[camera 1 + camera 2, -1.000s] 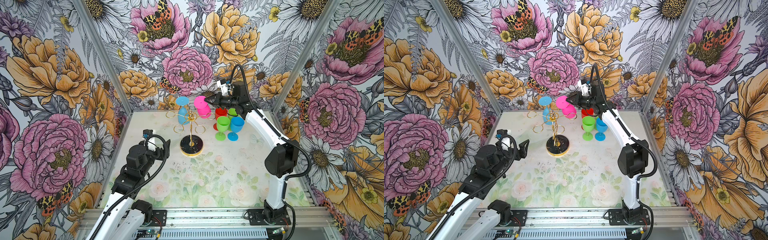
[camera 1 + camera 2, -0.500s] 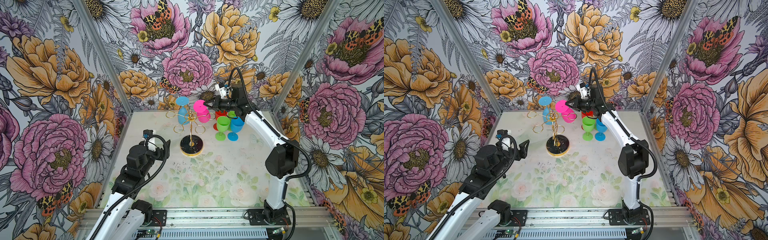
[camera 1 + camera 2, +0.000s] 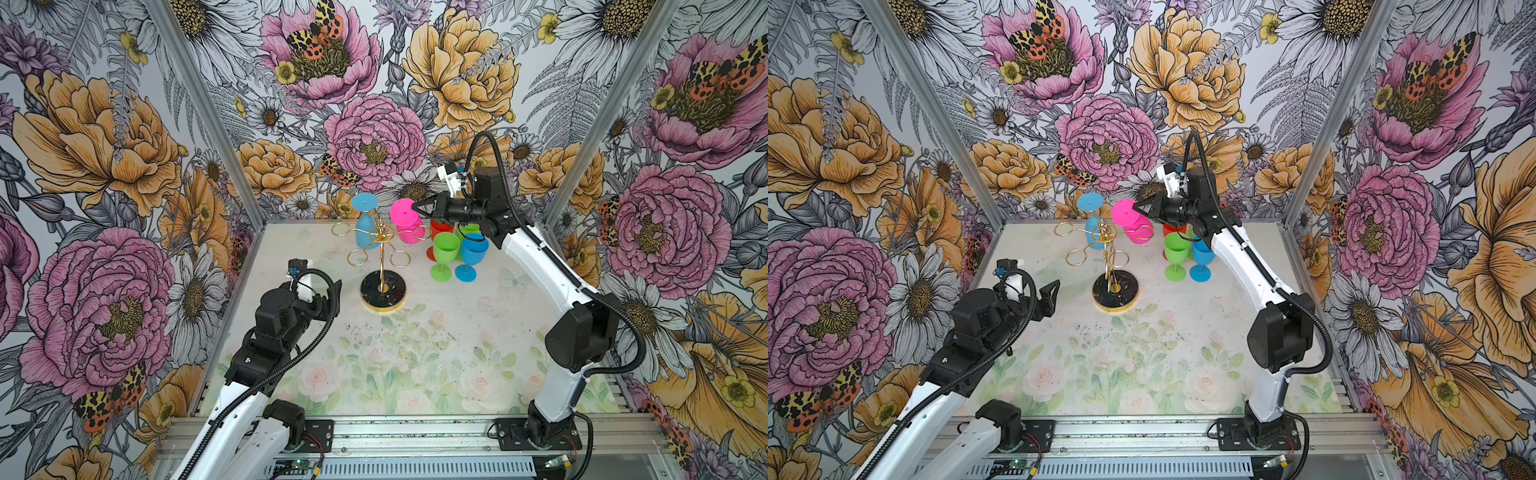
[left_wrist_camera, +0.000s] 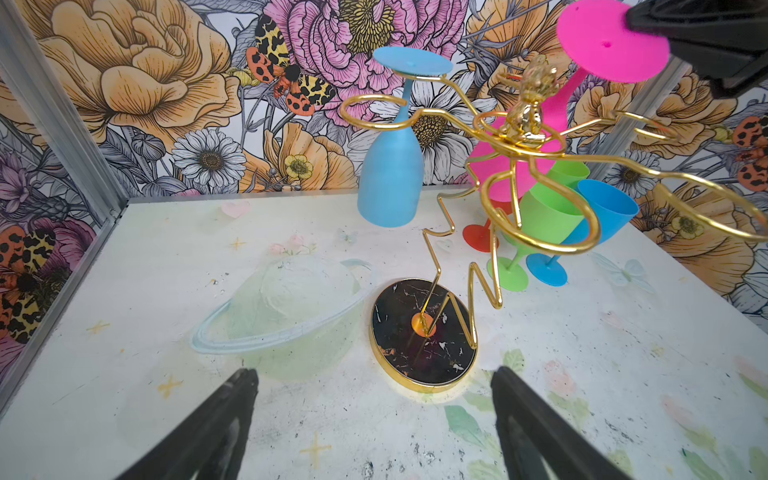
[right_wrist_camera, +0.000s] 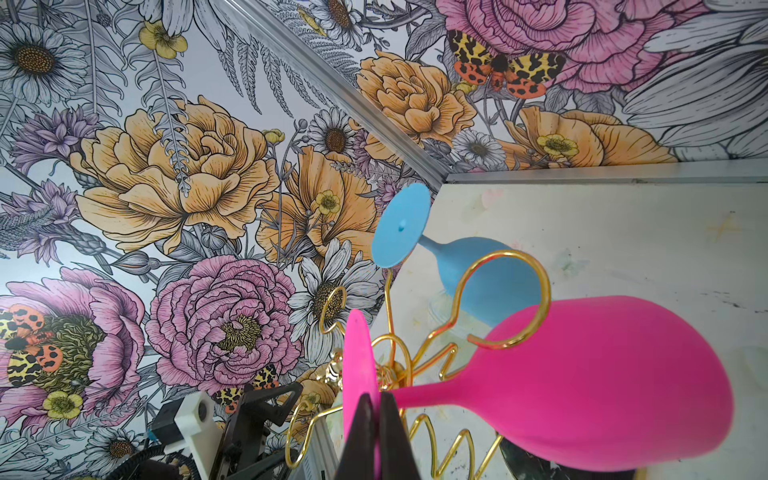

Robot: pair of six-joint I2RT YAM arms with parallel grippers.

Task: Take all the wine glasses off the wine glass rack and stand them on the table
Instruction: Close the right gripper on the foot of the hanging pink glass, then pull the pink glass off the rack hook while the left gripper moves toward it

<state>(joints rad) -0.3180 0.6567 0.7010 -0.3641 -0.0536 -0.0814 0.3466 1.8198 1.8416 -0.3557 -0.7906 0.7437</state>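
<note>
Right claw (image 3: 419,206): clenched on the foot of the pink wine glass (image 5: 602,382). Glass: inverted beside the wine glass rack (image 3: 380,237), stem leaning outward toward my claw. Left claw (image 3: 1047,297): spread, farther off, near the rack's base.

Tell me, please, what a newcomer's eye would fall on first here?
The hot-pink wine glass stands out, upside down and tilted at the top of the gold wine glass rack, its foot pinched in the right gripper. Next, the light blue glass hanging inverted on the rack, and the green, blue and red glasses standing right of it.
</note>
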